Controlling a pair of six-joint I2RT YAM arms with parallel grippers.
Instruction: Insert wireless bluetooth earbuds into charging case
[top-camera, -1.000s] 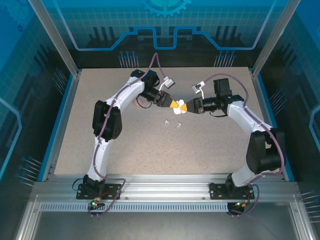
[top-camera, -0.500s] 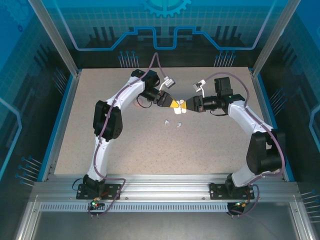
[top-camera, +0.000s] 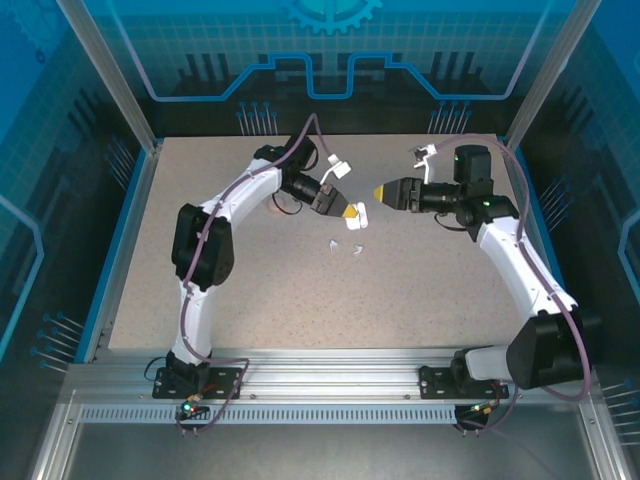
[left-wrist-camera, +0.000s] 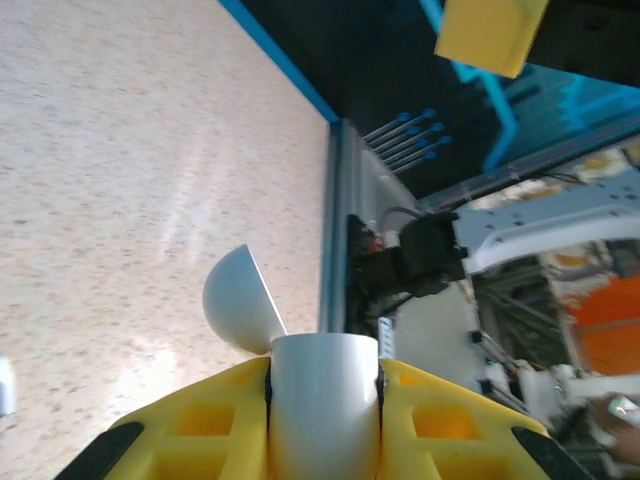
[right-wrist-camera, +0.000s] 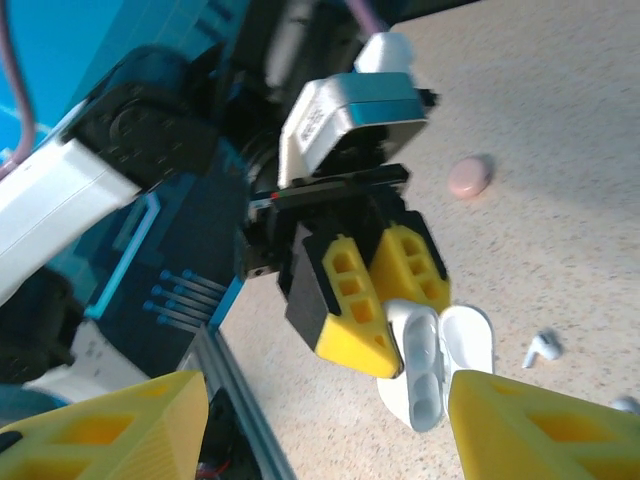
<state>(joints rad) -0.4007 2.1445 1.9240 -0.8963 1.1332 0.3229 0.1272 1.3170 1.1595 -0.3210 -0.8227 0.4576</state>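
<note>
Two tiny white earbuds (top-camera: 333, 246) are lying mid-table (top-camera: 300, 300), with open room all around. Just beyond, the left gripper (top-camera: 350, 212) is pinching the glossy white case (top-camera: 357, 220), its lid (left-wrist-camera: 240, 300) standing open. The right gripper (top-camera: 380, 192) is hovering apart from the case, fingers spread, the table edges well off.

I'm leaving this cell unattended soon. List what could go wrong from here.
1. The left gripper holds the open charging case by one end only, so pressing an earbud in could twist it or make it slip.
2. The white earbuds lie loose on the table and are far smaller than the fingers of the open right gripper. A pick may flick them away.
3. The two grippers face each other closely and might collide.
</note>
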